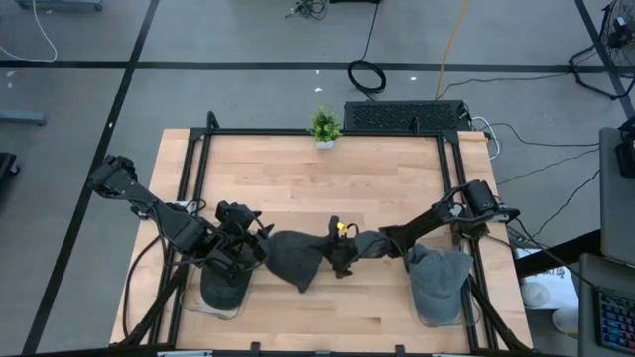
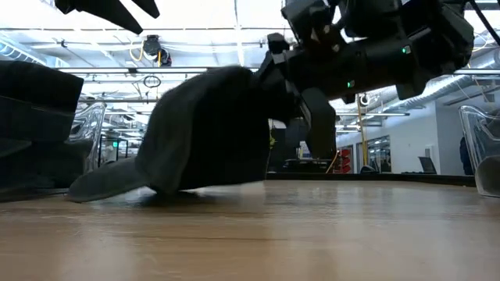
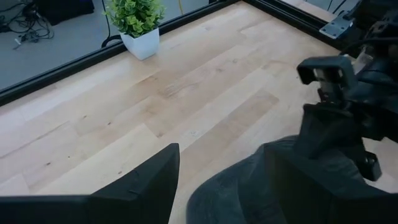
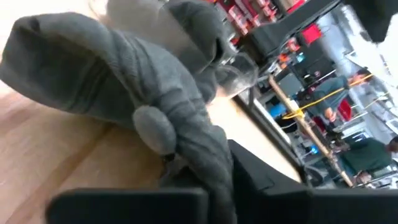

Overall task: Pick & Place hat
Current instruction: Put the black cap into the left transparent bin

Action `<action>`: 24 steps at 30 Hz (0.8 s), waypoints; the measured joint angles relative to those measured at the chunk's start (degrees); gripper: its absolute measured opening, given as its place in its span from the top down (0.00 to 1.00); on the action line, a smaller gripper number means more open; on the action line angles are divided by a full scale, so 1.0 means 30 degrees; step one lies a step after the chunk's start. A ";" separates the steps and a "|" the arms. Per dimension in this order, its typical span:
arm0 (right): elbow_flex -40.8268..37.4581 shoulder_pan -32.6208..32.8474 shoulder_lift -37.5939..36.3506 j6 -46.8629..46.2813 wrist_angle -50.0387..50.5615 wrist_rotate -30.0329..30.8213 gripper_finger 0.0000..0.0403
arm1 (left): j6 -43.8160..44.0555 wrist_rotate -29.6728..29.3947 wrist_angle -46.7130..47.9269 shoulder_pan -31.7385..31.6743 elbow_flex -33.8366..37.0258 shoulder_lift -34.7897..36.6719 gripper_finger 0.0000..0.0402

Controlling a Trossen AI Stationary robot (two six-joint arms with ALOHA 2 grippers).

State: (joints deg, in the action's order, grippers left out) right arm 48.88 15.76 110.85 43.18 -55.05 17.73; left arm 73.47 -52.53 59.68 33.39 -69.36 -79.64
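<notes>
High view: the right arm reaches from the right edge toward frame centre, its right gripper (image 1: 344, 260) low over the wooden table (image 1: 298, 178). Its fingers are pinched on the crown fabric of a dark grey hat (image 1: 298, 260), which lies at lower centre. The left arm comes from the left edge; the left gripper (image 1: 241, 246) sits just beside the hat's left side, over a clear stand (image 1: 223, 293) holding a dark hat. A second clear stand (image 1: 439, 297) at lower right carries another grey hat (image 1: 440, 278). The upper half of the table is bare apart from a small potted plant (image 1: 324, 126) at the top edge.

Low view: the hat (image 2: 195, 140) rests with its brim on the tabletop at left centre, its crown bunched upward where the right gripper (image 2: 293, 86) meets it.

Left wrist view: the left gripper's fingers (image 3: 149, 180) stand apart, holding nothing; hat and right gripper lie ahead.

Right wrist view: gathered hat cloth (image 4: 149, 106) is clamped between the fingers.
</notes>
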 joint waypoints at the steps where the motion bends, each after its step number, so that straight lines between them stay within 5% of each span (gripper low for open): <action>1: 0.0000 0.0082 0.0000 0.0037 -0.0229 0.0014 0.95 | 0.0043 0.0000 0.0000 0.0000 0.0000 0.0000 0.39; 8: -0.0007 0.0810 -0.2823 -0.1184 0.1804 -0.1059 1.00 | 0.0065 -0.0007 0.0000 0.0000 0.0000 0.0000 0.39; 15: -0.0007 0.0969 -0.8060 -0.4508 0.6062 -0.8474 1.00 | 0.0933 0.0373 -0.0814 -0.0443 0.0000 0.0007 0.39; 19: -0.0007 0.0592 -1.0530 -0.6302 0.7567 -1.3645 1.00 | 0.0409 0.4093 -0.3784 -0.1384 0.0020 0.0007 0.40; 24: -0.0007 0.0536 -1.2729 -0.6812 0.7979 -1.6029 1.00 | -0.6544 0.9649 -1.2346 -0.2734 0.1262 -0.0131 0.47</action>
State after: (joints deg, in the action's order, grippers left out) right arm 48.86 17.36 72.66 22.74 -31.11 -30.35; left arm 53.84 -23.59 22.64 25.19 -65.58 -80.03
